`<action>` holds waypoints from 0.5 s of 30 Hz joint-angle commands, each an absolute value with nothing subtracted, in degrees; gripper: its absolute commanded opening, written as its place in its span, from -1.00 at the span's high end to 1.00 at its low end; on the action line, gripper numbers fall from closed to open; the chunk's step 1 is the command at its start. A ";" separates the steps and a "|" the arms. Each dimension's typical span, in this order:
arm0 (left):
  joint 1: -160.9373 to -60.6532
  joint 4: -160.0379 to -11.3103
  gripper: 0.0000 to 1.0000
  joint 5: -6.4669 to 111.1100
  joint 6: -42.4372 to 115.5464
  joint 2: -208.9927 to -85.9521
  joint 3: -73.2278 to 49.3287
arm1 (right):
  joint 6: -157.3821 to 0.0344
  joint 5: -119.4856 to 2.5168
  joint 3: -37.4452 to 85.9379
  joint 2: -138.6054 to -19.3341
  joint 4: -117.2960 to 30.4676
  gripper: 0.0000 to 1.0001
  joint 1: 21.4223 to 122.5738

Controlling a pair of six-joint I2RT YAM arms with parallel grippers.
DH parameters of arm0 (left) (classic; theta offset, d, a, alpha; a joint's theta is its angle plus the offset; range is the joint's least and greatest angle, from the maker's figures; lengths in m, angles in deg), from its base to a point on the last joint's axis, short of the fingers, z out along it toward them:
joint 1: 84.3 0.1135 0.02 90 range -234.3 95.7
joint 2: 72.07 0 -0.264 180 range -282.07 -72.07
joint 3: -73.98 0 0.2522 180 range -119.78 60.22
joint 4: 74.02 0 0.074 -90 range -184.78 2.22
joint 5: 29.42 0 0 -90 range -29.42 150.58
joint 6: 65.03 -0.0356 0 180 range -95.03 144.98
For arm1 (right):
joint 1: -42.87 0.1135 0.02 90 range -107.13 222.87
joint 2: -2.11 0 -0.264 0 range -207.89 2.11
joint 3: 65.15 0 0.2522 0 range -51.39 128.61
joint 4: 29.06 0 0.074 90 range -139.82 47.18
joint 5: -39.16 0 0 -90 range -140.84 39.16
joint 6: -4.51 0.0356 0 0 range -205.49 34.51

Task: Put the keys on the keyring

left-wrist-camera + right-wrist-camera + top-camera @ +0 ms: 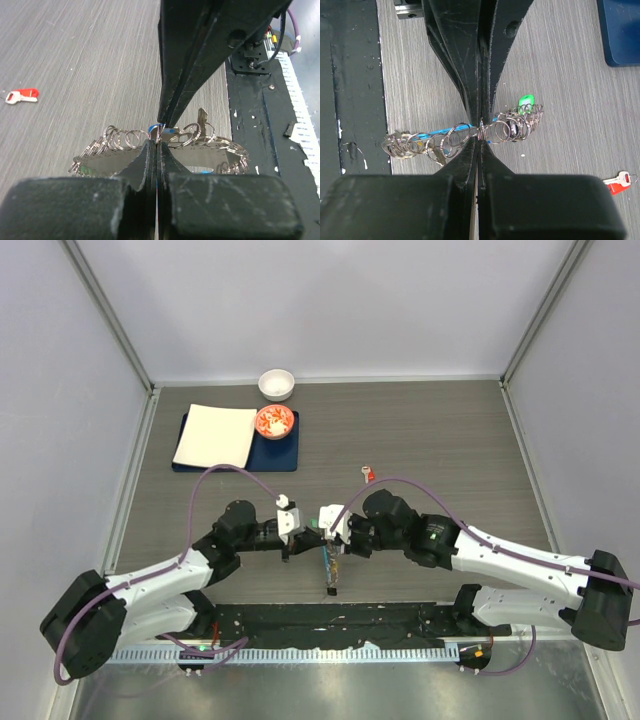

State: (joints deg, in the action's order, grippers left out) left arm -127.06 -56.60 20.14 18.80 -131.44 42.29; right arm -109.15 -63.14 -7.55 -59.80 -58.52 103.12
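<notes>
The keyring (455, 137) is a row of thin silver rings with silver keys, a light-blue strip (445, 131) and a green tag (525, 103), held well above the table. My left gripper (157, 143) and right gripper (480, 136) meet tip to tip from opposite sides, each shut on the same spot of the keyring (200, 142). In the top view the bunch (331, 568) hangs below the two grippers at the table's near middle. A small red-capped key (369, 476) lies loose on the table beyond them, also visible from the wrists (22, 95) (618, 181).
A dark blue mat (275, 454) at the back left carries a white folded cloth (215, 435) and a bowl of red pieces (274, 421). A white bowl (276, 384) stands behind it. A black base plate (330, 625) runs along the near edge.
</notes>
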 commanded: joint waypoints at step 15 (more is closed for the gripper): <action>-127.27 -54.12 1.00 34.57 34.46 -123.83 41.41 | -109.83 -61.74 -6.30 -57.48 -58.11 0.99 103.43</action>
